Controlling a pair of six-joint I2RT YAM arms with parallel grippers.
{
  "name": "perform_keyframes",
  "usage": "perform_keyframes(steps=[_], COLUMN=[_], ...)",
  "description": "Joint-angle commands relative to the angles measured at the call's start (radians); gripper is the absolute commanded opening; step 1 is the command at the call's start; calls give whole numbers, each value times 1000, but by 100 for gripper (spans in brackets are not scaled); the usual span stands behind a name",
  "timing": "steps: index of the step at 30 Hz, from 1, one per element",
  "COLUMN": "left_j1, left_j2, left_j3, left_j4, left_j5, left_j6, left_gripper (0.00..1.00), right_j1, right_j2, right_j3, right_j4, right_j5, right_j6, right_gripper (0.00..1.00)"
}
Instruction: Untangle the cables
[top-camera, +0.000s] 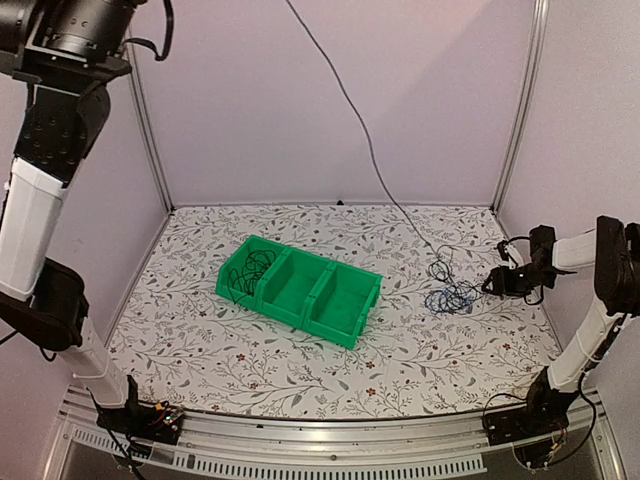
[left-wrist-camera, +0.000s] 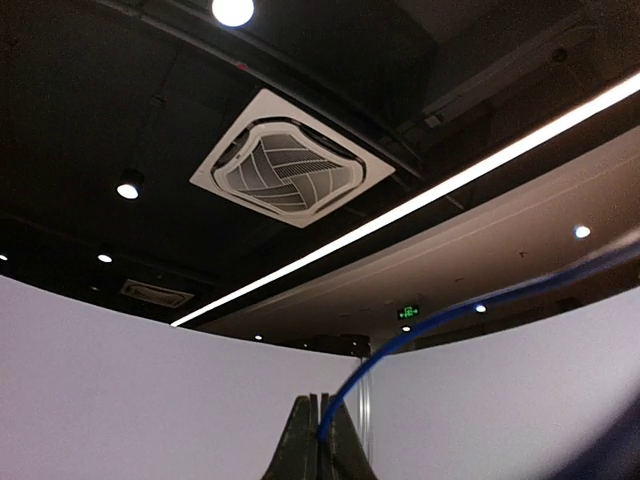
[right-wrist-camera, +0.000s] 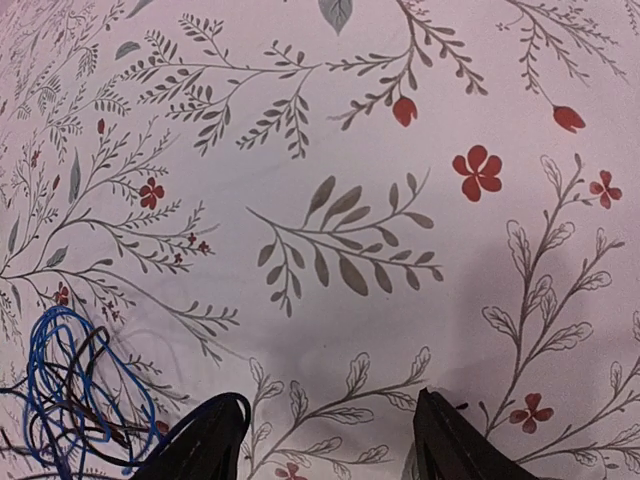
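A tangle of thin blue and black cables (top-camera: 450, 295) lies on the floral table, right of centre. One strand (top-camera: 350, 110) rises taut from it up out of the top edge. My left gripper (left-wrist-camera: 321, 432) is lifted high, faces the ceiling and is shut on a blue cable (left-wrist-camera: 420, 330); the gripper itself is out of the top view. My right gripper (top-camera: 500, 283) is open and empty, low over the table just right of the tangle. In the right wrist view the tangle (right-wrist-camera: 70, 390) lies beside the left finger (right-wrist-camera: 205, 445). More black cable (top-camera: 248, 272) lies in the bin's left compartment.
A green three-compartment bin (top-camera: 345, 335) stands mid-table, left of the tangle. The left arm (top-camera: 40, 200) rises along the left wall. Enclosure walls and metal posts (top-camera: 520, 100) bound the table at the back and sides.
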Motion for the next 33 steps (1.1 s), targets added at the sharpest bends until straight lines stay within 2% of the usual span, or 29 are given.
perform_keyframes(steps=[1,5,9,11,14,16,18,21,24,28,33], left_j1=[17,51,73,74,73,74,74,74,73,73,69], left_j2=[-51,-62,-68,-71,-70,-71,-72,-79,-80,-82,-85], left_j3=[-72,-90,-106,-123,-131,-134,-144,-159,-160,-159,-162], left_j4=[51,-5,-65,-74,-87,-95,-99,-103,-109,-110,-120], left_j5=[-165,-241,-245,-240,-240,-238,-234,-232,-235,-238,-248], left_j6=[112,77,1,-21,-38,-48,-61,-81,-87,-99,-122], left_gripper=[0,0,0,0,0,0,0,0,0,0,0], right_j1=[-21,-21,16,76,196,313,407,502,570,583,584], right_j2=[-44,-106,-260,-367,-527,-585,-599,-548,-470,-311,-126], right_j3=[14,12,42,35,11,-8,-28,-27,-39,-10,63], right_j4=[-50,-78,-166,-183,-191,-186,-165,-150,-97,20,110], right_j5=[-11,-64,-361,-456,-529,-531,-496,-479,-398,-262,-198], right_j6=[-100,-121,-237,-338,-461,-512,-531,-550,-558,-450,-342], right_gripper=[62,58,60,63,75,83,86,89,91,87,85])
